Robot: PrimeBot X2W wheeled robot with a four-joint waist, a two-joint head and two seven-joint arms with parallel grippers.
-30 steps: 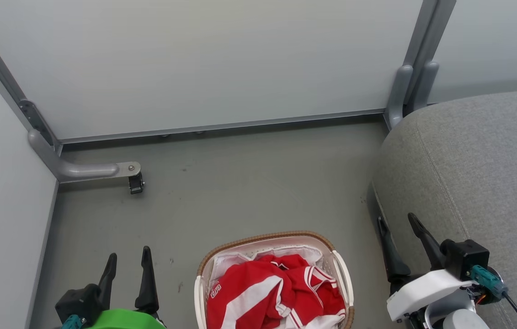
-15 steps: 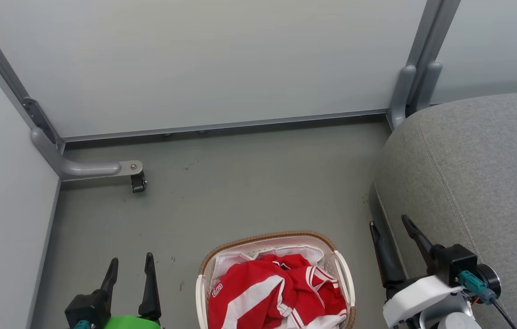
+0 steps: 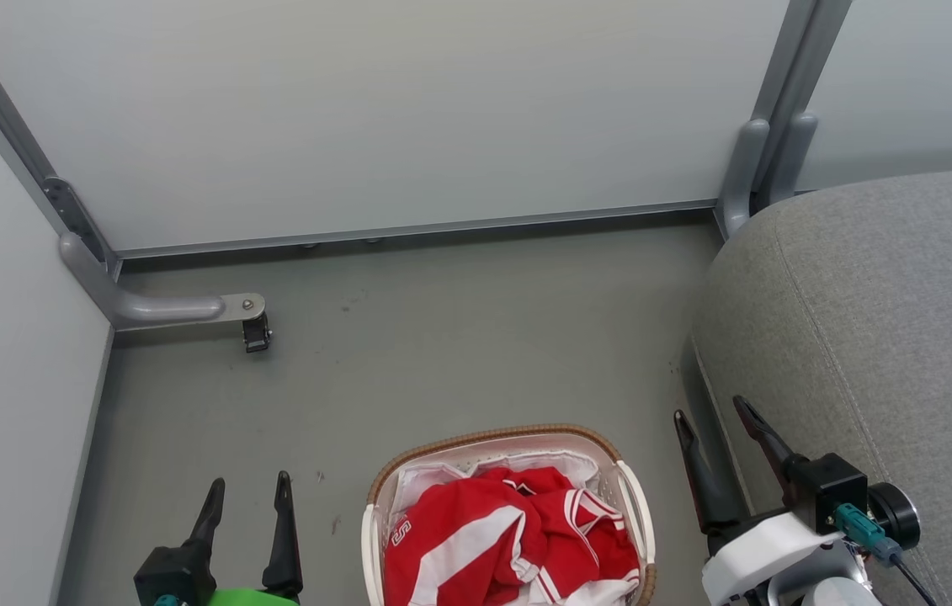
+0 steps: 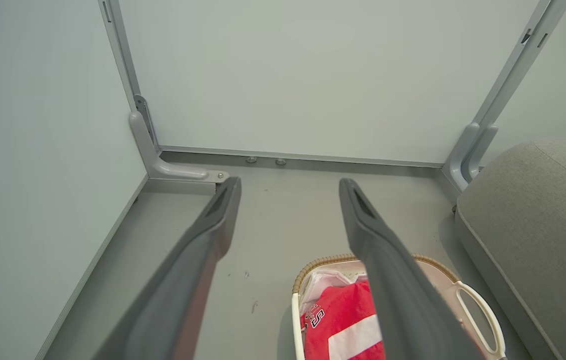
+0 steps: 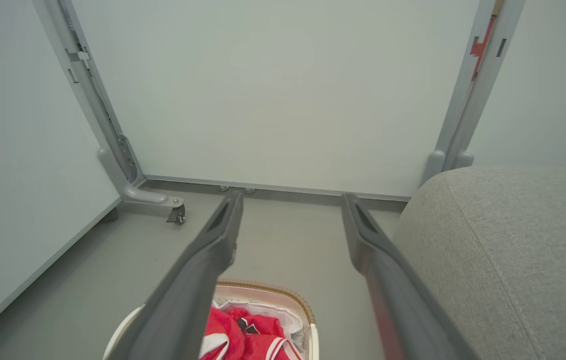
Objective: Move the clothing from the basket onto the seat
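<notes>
From the head we look steeply down at the floor (image 3: 442, 337); both wrist cameras sit lower, sharing the basket (image 4: 323, 261) and wall (image 4: 288, 75).

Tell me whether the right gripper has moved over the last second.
Yes. The right gripper has edged leftward in the head view, toward the basket, which itself barely shifted.
</notes>
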